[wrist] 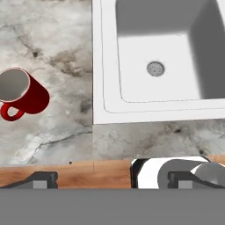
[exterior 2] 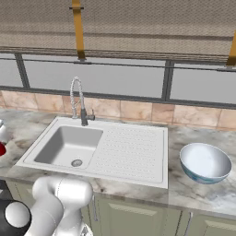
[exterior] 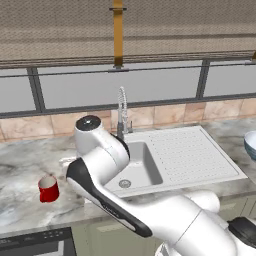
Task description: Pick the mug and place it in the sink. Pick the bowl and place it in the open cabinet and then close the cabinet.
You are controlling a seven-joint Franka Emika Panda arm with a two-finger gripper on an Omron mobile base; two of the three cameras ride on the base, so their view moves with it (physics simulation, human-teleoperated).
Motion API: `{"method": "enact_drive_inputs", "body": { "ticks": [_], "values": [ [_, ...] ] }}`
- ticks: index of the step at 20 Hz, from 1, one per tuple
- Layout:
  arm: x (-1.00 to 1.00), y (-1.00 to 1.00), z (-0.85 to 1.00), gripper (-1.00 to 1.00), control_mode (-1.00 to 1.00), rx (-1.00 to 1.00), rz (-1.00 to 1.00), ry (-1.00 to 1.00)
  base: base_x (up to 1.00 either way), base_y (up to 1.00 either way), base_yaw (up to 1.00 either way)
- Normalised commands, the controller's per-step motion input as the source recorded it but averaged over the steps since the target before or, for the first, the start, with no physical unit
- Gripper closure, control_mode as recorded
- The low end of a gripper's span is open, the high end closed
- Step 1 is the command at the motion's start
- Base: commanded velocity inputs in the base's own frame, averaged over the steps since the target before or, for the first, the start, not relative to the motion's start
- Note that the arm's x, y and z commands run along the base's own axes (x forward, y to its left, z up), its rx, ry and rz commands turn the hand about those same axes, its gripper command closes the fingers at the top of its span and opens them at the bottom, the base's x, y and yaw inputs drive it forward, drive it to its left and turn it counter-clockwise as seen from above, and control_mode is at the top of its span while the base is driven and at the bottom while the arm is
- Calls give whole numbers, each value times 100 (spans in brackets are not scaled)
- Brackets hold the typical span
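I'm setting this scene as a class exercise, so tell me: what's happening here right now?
A white robot arm is working at a kitchen counter. Its gripper hangs over the counter with its jaws open and empty. The red mug stands upright on the marble counter left of the sink, untouched. The bowl sits on the counter to the right of the sink. Nothing has been placed in the sink yet.

The mug (exterior: 48,188) is a small glossy red one, standing upright on the marble counter left of the sink (exterior: 195,165), handle toward the near edge. The sink is white with a round drain and a ribbed drainboard on its right. The bowl (exterior 2: 205,163), white inside and blue-green outside, sits upright on the counter right of the drainboard.
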Motion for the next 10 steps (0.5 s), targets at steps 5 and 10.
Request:
{"method": "enact_drive_inputs", "body": {
  "ticks": [5,10],
  "values": [
    [-2,59,-32,-100,-100,3,0,0,0,0,0],
    [2,55,-37,-100,-100,8,0,0,0,0,0]
  ]
}}
